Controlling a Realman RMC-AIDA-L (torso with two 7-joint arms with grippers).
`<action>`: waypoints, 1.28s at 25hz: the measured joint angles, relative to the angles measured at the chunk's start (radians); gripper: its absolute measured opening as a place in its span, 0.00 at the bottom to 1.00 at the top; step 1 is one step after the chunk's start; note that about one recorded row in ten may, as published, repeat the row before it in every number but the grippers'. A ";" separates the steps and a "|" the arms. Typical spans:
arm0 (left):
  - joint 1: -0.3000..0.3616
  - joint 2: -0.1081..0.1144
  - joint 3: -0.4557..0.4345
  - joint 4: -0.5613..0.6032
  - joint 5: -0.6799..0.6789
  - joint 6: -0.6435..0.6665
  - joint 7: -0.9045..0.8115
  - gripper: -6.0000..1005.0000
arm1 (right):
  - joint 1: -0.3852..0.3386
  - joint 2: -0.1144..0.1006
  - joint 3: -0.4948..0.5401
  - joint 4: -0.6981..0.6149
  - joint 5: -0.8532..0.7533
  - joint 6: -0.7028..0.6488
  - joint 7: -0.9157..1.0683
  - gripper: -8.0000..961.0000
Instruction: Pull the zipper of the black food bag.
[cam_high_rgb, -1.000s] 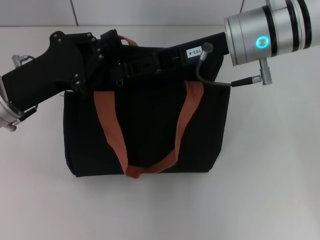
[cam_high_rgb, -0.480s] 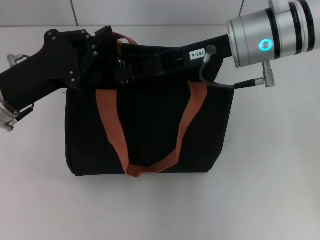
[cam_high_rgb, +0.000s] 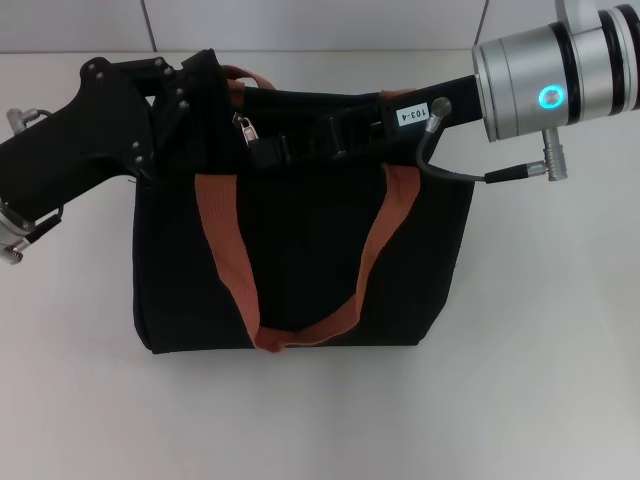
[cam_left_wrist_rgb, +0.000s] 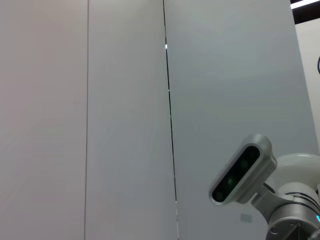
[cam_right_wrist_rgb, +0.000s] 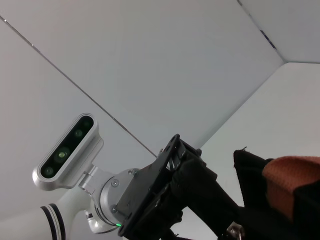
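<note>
The black food bag (cam_high_rgb: 300, 250) stands upright on the white table, one rust-orange handle hanging toward me, the other at the far side. The silver zipper (cam_high_rgb: 243, 127) shows on the bag's top edge, near its left end. My right gripper (cam_high_rgb: 268, 150) reaches in from the right along that top edge, its tip just right of the pull. My left gripper (cam_high_rgb: 215, 90) is at the bag's top left corner, against the fabric by the far handle. The right wrist view shows the left gripper (cam_right_wrist_rgb: 200, 190) beside the bag's corner (cam_right_wrist_rgb: 250, 170). The left wrist view shows none of the task's things.
The white table (cam_high_rgb: 540, 380) lies around the bag, with a grey wall behind it. A cable (cam_high_rgb: 450, 168) loops from my right wrist over the bag's right top corner. The left wrist view shows only wall panels and my right arm's wrist camera (cam_left_wrist_rgb: 242, 175).
My right arm has drawn back to the right along the bag's top edge, and the bag's right side shifted with it. The left gripper barely moved. The silver pull shows more clearly.
</note>
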 joint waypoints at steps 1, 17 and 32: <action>0.000 0.000 0.002 0.000 0.000 0.000 0.000 0.10 | 0.000 0.000 0.000 0.000 0.000 0.000 0.000 0.04; 0.010 -0.002 -0.001 0.000 0.000 0.007 0.000 0.10 | -0.004 0.000 -0.007 -0.009 -0.001 0.029 -0.018 0.01; 0.020 0.002 -0.002 0.000 -0.022 0.003 0.007 0.11 | -0.146 -0.002 -0.006 -0.184 -0.037 0.046 0.045 0.01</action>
